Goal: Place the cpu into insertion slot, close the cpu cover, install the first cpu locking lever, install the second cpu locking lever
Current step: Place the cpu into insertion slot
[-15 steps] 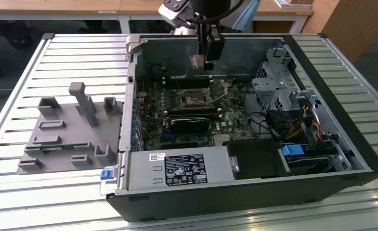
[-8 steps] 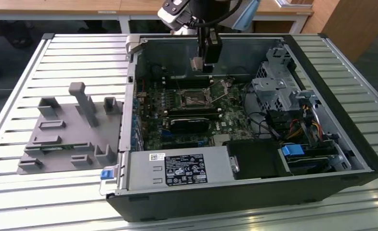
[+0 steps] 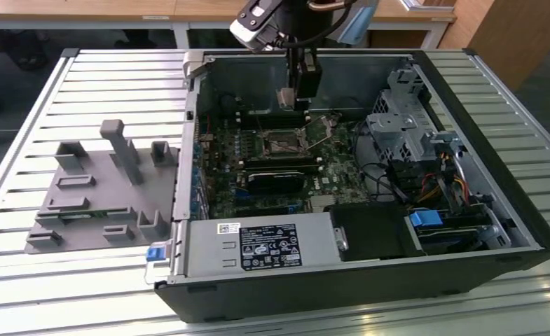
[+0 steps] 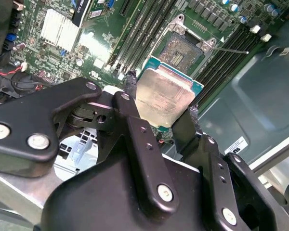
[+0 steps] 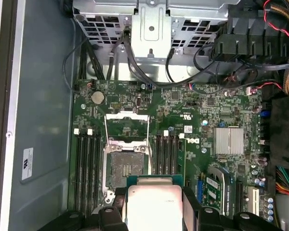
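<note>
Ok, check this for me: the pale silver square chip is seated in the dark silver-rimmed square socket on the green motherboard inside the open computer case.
Not seated. In the second wrist view the pale silver square chip is gripped by the black tool above the board, and the dark silver-rimmed square socket lies bare. The socket is on the green motherboard inside the open computer case.

Note: you can't see the pale silver-beige square metal cpu [image 5: 153, 207] whole. In the first wrist view the picture's edge cuts it off, and the fingers [image 5: 111, 214] of the black gripper [image 5: 153, 197] cover two sides. It hides one rim of the dark square silver-rimmed insertion slot [image 5: 126, 166]. In the exterior view it's too small to tell.
</note>
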`<state>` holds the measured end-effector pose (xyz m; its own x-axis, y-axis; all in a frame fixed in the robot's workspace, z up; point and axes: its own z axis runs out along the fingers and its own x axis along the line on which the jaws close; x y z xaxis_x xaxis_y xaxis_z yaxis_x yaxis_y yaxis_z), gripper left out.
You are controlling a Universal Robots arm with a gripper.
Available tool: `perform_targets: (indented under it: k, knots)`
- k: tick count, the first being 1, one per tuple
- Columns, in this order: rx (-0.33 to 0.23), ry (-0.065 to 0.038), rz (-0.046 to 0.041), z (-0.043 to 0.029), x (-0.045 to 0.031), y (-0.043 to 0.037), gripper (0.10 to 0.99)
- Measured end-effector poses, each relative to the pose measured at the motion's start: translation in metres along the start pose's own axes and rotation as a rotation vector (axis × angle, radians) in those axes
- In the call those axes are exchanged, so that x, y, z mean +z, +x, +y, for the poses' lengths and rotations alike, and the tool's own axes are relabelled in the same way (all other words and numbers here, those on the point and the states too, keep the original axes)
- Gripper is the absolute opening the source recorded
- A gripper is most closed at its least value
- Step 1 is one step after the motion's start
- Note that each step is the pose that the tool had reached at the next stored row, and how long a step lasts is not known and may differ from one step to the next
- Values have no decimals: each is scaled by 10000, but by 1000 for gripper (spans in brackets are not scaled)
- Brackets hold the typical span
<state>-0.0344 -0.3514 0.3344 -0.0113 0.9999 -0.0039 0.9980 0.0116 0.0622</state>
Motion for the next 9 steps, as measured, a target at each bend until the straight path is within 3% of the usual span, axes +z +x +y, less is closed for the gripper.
perform_targets:
  k: [9]
  knots:
    - [0, -1, 1, -2, 31, 0, 541]
